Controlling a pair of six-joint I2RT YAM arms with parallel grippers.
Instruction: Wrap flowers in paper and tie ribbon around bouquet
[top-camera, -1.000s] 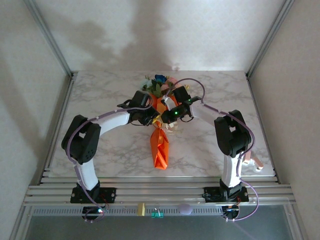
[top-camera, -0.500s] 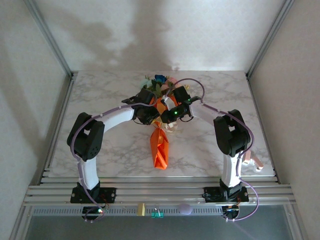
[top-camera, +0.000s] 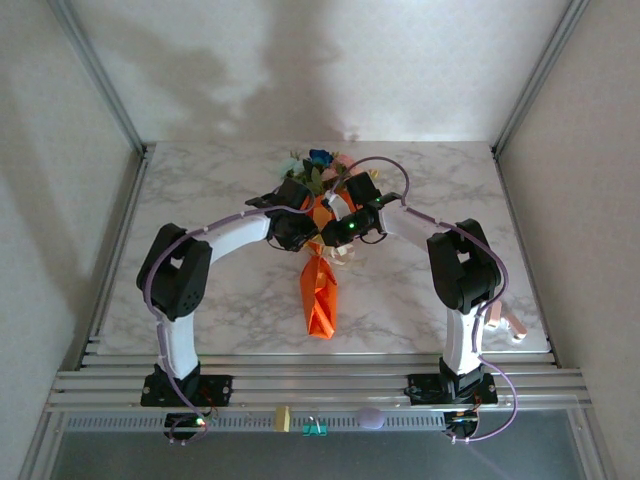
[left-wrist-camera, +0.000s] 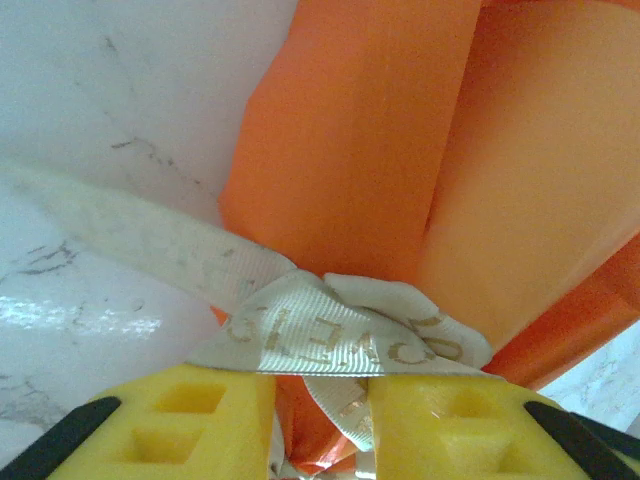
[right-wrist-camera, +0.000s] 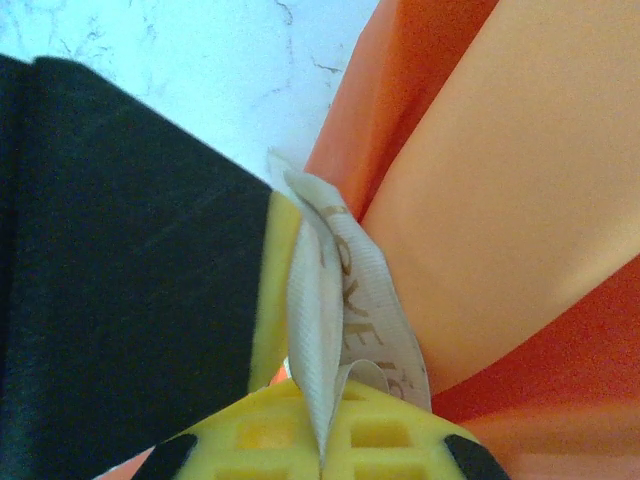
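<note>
The bouquet (top-camera: 318, 275) is laid flat near the middle of the bench (top-camera: 200, 200). Its long axis is set from 12 to 6 o'clock. The flowers (top-camera: 318, 165) are pointed toward 12, and the narrow tail of the orange paper (top-camera: 320, 295) is pointed toward 6.

The left arm (top-camera: 230, 232) is raised from its base at 7 o'clock. Its elbow is pushed out toward 9 and its forearm is swung in toward 3. The right arm (top-camera: 420, 228) is mirrored: base at 5, elbow out toward 3, forearm reached in toward 9. Both wrists are brought together over the bouquet's upper part, just at the 6 o'clock side of the blooms.

In the left wrist view, the cream ribbon (left-wrist-camera: 300, 335) is crossed over the paper in a loose knot. The left jaws are held apart, with a ribbon tail hung in the gap between the yellow pads (left-wrist-camera: 210, 420). In the right wrist view, the right jaws are pressed together on a folded length of ribbon.
</note>
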